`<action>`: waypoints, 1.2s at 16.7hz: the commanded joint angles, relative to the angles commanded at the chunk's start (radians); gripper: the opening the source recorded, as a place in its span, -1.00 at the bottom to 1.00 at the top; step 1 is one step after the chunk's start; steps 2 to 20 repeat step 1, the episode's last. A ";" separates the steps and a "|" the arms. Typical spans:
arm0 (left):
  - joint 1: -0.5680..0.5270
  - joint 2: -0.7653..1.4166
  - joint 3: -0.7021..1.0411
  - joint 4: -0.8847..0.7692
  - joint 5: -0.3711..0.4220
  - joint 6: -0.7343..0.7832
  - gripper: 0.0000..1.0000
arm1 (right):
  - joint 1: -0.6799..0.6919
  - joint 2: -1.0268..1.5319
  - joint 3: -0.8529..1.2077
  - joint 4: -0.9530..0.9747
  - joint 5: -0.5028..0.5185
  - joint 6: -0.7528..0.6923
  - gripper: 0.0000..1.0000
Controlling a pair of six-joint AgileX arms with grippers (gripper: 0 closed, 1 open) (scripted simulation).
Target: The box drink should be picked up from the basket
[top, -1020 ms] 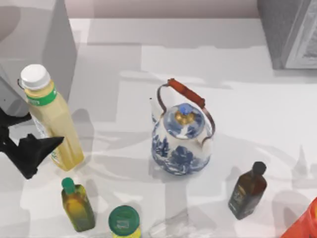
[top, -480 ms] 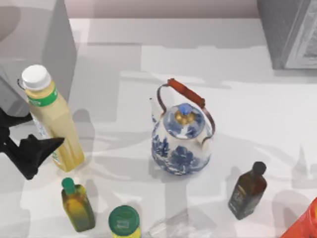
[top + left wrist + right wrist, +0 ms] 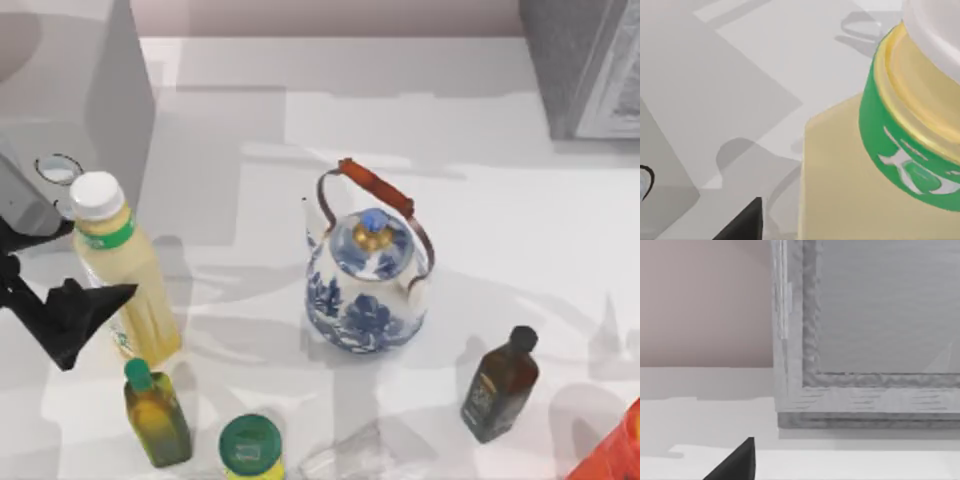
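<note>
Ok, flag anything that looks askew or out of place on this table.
The box drink stands upright, with the left gripper at its side. The teapot and dark bottle stand normally.

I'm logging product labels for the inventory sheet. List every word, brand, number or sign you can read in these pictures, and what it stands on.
No text reads.
Box drink, at the left gripper: white marks on its green neck band, no letters legible.
Dark brown bottle: label too blurred.
Green-lidded jar: lid print too small.
</note>
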 joint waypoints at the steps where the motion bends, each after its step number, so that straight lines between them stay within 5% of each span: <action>1: 0.000 0.000 0.000 0.000 0.000 0.000 1.00 | 0.000 0.000 0.000 0.000 0.000 0.000 1.00; 20: 0.000 0.000 0.000 0.000 0.000 0.000 1.00 | 0.000 0.000 0.000 0.000 0.000 0.000 1.00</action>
